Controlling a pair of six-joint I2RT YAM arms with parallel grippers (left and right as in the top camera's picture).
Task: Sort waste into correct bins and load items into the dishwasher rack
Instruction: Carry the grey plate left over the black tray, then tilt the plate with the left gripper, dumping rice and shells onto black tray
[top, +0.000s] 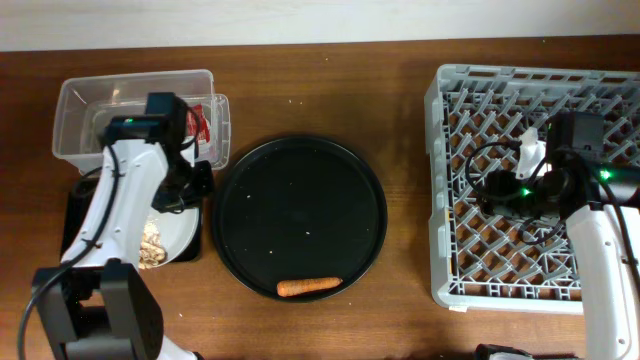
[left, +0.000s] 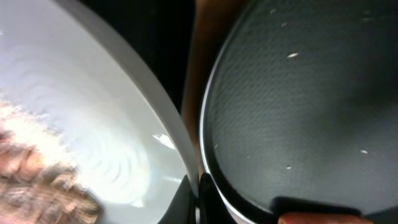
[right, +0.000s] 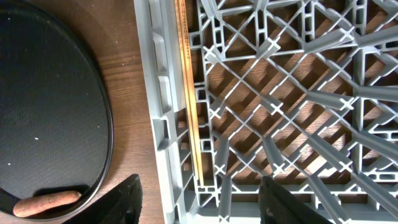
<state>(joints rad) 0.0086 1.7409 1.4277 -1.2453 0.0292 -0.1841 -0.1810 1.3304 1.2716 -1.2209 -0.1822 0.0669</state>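
Observation:
The pale grey plate is held up above the shallow black tray at the left, with beige food scraps on it. My left gripper is shut on the plate's right rim; its fingers pinch the edge, and the scraps lie left of them. The clear tub behind holds the red wrapper. The carrot lies on the round black tray. My right gripper is open over the dishwasher rack. The chopsticks lie along its left wall. Bowl, cup and tissue are out of view.
The large round black tray sits mid-table between the bins and the rack, and shows in both wrist views. The carrot also shows in the right wrist view. Bare wood lies along the table's far edge.

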